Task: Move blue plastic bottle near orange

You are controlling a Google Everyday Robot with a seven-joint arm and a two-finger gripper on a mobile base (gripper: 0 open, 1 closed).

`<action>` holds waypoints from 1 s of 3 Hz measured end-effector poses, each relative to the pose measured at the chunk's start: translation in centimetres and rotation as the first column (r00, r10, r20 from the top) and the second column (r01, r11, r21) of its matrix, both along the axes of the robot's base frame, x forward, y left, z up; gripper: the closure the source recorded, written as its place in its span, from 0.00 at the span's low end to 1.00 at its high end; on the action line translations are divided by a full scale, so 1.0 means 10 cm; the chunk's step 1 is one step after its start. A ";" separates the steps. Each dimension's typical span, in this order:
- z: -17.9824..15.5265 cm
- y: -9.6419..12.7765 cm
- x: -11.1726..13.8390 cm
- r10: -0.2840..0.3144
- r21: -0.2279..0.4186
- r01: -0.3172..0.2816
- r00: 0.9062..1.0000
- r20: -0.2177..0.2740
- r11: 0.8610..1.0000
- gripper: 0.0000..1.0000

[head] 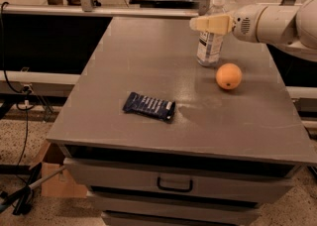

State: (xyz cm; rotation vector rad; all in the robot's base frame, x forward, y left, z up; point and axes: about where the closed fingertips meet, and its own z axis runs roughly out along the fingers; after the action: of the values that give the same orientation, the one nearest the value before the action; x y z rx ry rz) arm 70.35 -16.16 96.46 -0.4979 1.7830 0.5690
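Tool (198, 23) is across the shoulder of the blue plastic bottle (209, 46), its grip I can't tell, bottle upright at the orange's (229, 76) eleven o'clock, so best let go gently and back off level along the counter (148, 56).

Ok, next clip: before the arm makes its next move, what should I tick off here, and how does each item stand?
1. The blue plastic bottle stands upright on the table: ok.
2. The bottle is close to the orange, with a small gap between them: ok.
3. The gripper is at the bottle's upper part, above the label: ok.
4. Whether the gripper holds the bottle: cannot tell.
5. The orange rests on the table, back from the edges: ok.
6. The snack wrapper lies well away from the bottle and the arm: ok.
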 end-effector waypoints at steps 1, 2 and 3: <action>0.02 0.02 -0.17 -0.024 -0.064 0.024 1.000 0.003 0.998 0.00; 0.03 -0.05 -0.35 -0.079 -0.175 0.077 0.997 -0.006 0.982 0.00; 0.01 -0.65 -0.56 -0.238 -0.328 0.220 0.971 -0.015 0.919 0.00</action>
State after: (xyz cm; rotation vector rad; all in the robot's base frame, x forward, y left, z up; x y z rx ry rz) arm 64.71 -22.67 96.52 -0.4906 1.9658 0.1234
